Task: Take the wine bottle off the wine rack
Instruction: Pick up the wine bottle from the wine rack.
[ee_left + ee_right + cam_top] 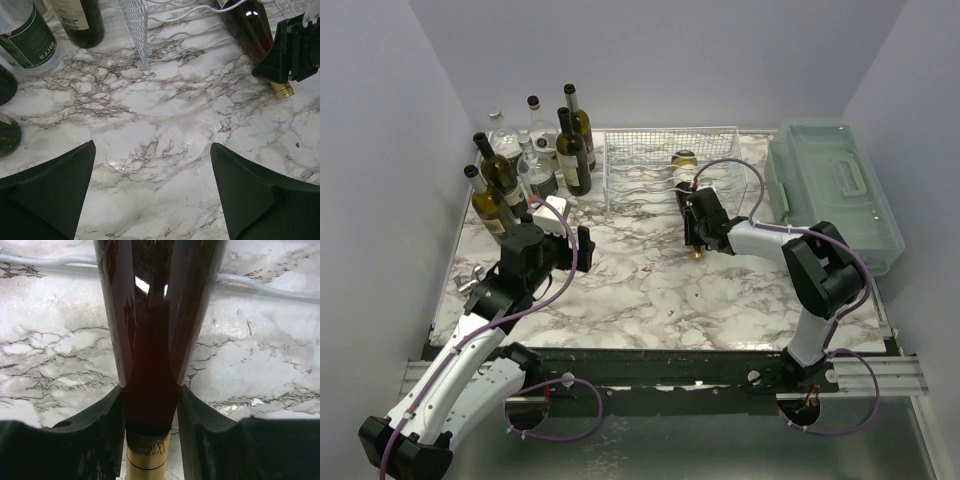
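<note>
The wine bottle [697,252] lies on its side in the white wire wine rack [650,150], dark red glass with a gold-capped neck poking out over the marble toward me. My right gripper [700,232] is shut on that neck. In the right wrist view both fingers [112,410] press against the wine bottle [150,340] just above the gold foil, and a rack wire [260,285] crosses behind. My left gripper [565,228] hovers open over bare marble left of the rack. The left wrist view shows the left gripper [152,150] holding nothing, with the bottle [250,30] and right gripper [295,50] at upper right.
Several upright bottles [530,160] stand at the back left, close to my left gripper; two of them [80,20] show at the top of the left wrist view. A translucent green-grey box with a handle [835,190] sits at the right edge.
</note>
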Robot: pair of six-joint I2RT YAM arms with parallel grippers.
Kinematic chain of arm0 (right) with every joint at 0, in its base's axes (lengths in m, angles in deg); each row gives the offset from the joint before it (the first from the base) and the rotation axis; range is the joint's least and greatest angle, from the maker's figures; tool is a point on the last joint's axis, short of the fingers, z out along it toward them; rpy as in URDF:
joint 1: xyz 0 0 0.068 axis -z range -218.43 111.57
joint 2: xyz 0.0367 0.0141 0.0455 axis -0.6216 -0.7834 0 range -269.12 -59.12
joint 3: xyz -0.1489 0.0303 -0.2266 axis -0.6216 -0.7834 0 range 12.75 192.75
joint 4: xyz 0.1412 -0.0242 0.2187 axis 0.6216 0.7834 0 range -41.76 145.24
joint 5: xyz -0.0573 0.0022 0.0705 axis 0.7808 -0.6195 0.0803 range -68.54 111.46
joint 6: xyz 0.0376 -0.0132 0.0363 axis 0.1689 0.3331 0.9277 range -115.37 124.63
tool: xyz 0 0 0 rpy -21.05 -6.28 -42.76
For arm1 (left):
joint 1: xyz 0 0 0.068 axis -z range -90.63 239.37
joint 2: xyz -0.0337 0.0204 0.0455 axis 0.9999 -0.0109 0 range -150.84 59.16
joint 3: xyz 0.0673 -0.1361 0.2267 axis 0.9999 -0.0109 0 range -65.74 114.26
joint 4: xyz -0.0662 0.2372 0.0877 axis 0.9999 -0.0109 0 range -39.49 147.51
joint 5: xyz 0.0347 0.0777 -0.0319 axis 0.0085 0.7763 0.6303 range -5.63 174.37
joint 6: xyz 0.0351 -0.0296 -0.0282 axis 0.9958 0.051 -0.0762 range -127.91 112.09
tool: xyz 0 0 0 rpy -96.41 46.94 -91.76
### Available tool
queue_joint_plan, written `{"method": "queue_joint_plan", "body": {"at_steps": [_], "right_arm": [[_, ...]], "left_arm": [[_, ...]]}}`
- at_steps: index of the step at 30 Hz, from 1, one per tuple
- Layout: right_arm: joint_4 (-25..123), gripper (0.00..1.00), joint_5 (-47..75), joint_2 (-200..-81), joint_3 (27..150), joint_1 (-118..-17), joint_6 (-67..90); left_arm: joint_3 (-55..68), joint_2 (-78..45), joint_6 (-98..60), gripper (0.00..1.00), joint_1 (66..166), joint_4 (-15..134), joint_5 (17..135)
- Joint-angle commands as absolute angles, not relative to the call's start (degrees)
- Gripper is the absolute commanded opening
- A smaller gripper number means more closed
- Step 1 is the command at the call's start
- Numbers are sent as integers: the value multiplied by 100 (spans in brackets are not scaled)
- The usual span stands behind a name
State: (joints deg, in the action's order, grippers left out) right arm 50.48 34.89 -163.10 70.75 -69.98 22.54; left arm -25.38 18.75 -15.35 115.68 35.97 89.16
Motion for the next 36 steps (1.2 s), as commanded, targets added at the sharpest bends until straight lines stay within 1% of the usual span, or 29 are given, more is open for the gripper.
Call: {"method": "queue_joint_plan", "body": {"at_steps": [1,2,3,4,13,22,36], "right_arm": [[4894,17,3382,-16095,6868,-6991,2186],[4876,8,3347,-15983,6804,-6991,2180],[4754,2,3318,-15893,6731,-6988,2164],[4643,0,3287,-15778,6648,-6994,2158],[4285,0,2846,-14901,6135,-6987,2169],[4126,0,2482,-14294,5668,-6989,2106],[4601,0,2003,-13452,5347,-6989,1925]], "left_arm": [[-2601,1956,-1468,98,11530,3663,9004],[-2599,1958,-1470,98,11530,3660,9006],[-2597,1959,-1470,98,11530,3661,9008],[-2601,1967,-1469,99,11530,3668,9008],[-2605,1961,-1468,98,11515,3665,8974],[-2621,1970,-1459,98,11513,3677,8966],[-2654,1996,-1446,98,11515,3703,8925]]}}
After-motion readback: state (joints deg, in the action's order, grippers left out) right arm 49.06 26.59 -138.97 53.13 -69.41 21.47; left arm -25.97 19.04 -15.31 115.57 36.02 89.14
